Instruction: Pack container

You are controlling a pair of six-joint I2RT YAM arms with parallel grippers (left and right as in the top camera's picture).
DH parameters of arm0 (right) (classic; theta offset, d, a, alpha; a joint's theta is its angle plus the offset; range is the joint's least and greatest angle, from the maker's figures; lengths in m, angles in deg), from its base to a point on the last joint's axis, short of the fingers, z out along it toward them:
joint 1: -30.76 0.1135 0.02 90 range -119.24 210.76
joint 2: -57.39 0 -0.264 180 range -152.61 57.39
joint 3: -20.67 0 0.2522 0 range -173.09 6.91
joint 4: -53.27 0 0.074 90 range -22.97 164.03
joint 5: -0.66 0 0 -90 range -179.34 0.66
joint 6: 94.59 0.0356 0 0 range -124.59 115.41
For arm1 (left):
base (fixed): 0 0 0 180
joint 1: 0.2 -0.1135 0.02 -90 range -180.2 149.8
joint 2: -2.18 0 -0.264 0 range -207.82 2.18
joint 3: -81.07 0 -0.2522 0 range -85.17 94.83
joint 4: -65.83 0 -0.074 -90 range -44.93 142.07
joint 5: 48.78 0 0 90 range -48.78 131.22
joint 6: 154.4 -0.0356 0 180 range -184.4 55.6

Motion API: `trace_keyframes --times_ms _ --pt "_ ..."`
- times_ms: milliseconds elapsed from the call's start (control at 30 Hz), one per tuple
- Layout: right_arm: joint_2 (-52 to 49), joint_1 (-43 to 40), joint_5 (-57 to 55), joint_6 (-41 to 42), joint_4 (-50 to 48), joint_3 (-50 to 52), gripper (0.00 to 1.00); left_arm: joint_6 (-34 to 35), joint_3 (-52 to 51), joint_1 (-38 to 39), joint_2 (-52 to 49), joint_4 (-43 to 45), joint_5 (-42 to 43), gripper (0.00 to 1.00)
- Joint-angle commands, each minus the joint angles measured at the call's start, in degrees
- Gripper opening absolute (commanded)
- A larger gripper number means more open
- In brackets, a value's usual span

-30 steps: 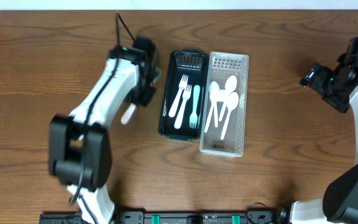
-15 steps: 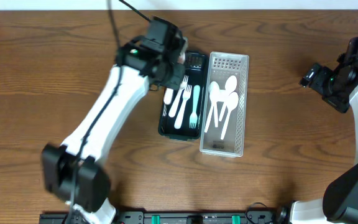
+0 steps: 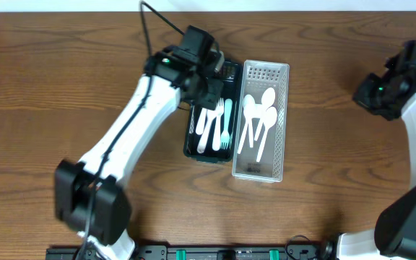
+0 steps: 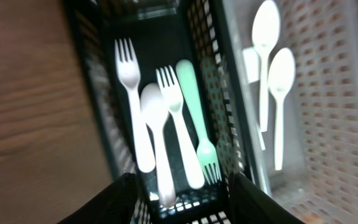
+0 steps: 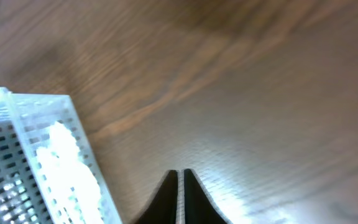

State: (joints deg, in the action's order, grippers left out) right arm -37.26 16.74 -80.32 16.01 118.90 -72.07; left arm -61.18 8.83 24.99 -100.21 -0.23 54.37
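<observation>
overhead: the left arm reaches across the table point(image 3: 35, 87), and the left gripper point(image 3: 211, 78) hangs over the upper end of the black basket point(image 3: 208, 157). its fingers are too dark against the basket to tell their state from here. white forks point(image 3: 214, 124) and a teal fork point(image 3: 227, 124) lie lengthwise in the black basket. touching its right side stands the white basket point(image 3: 266, 72), with white spoons point(image 3: 258, 119) lying in it. the right gripper point(image 3: 368, 92) sits well apart, near the table's right edge, with nothing under it but wood.

left wrist: the left gripper point(image 4: 179, 205) is spread wide, one dark finger at each lower side of the picture, and pinches nothing. below it the black basket point(image 4: 98, 124) holds two white forks point(image 4: 129, 99), the teal fork point(image 4: 197, 118) with its tines toward the camera, and a white spoon point(image 4: 156, 137) between the two white forks. the spoon's handle end lies between the fingers without touching either. i cannot tell whether it rests flat. the white basket point(image 4: 328, 124) beside it shows two of the spoons point(image 4: 269, 62).

right wrist: the right gripper point(image 5: 180, 193) has its fingers pressed together, only a thin line between them, over bare table point(image 5: 260, 93). a corner of the white basket point(image 5: 17, 137) shows at the left, its contents blurred.
</observation>
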Motion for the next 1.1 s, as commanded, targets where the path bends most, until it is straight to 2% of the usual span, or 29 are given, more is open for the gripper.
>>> trace_keyframes --times_ms 0,267,500,733,933,1067 --pt "-4.2 4.1 2.6 0.0 -0.8 1.2 0.01 0.5 1.8 -3.3 7.5 -1.1 0.1 0.50" --pt "-14.8 13.1 9.0 0.5 -6.8 1.2 0.01 0.5 1.8 -14.1 17.3 -10.2 -8.5 0.59" --pt "-19.3 18.3 13.6 0.6 -13.4 1.2 0.01 0.5 1.8 -22.0 18.9 -16.5 -8.9 0.61" --pt "-19.3 21.3 16.7 -1.2 -19.1 1.2 0.01 0.5 1.8 -24.3 18.9 -19.1 -9.0 0.61" --pt "-18.8 19.8 12.5 -1.3 -19.1 0.9 0.01 -2.0 1.8 -24.3 19.0 -19.8 -9.0 0.61" --pt "-15.0 16.2 9.7 -8.2 -16.2 -1.8 0.01 -4.2 3.0 -24.3 20.5 -19.2 -9.4 0.61"
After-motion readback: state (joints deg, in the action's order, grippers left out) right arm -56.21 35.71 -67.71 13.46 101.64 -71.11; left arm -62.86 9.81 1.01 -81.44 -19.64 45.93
